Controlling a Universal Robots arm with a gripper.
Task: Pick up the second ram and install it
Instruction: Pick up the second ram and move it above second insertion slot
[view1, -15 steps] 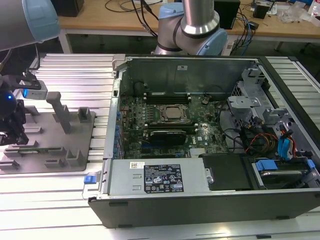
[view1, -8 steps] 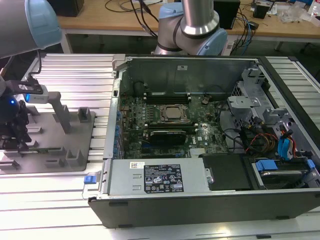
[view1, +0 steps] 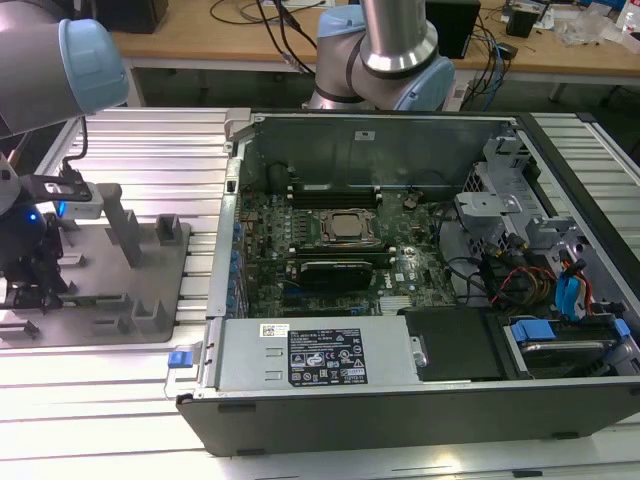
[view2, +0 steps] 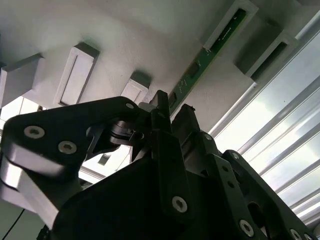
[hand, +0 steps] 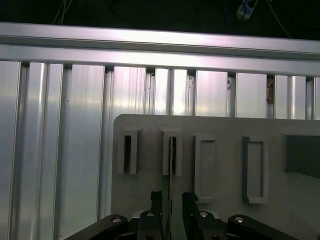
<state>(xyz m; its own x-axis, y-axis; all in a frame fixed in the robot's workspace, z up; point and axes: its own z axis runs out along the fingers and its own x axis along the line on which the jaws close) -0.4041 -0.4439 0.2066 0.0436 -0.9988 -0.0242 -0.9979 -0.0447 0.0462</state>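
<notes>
The second ram (view2: 210, 52) is a thin green board standing on edge in a slotted grey block (hand: 172, 150) of the fixture plate (view1: 110, 320). In the first wrist view the second ram (hand: 172, 172) shows edge-on and runs down between my two black fingers. My gripper (hand: 172, 199) straddles its near end, open, with a narrow gap on each side of the board. The second wrist view shows my gripper (view2: 172, 109) from behind, its fingertips on either side of the green edge. In the exterior view my gripper (view1: 32, 290) hangs low over the plate's left end.
Several empty grey slotted blocks (hand: 205, 167) stand beside the ram on the plate. Ribbed aluminium table profiles (hand: 65, 150) surround the plate. The open computer case (view1: 400, 260), with its motherboard (view1: 345, 228) and a black expansion card (view1: 335, 270), lies at the exterior view's right.
</notes>
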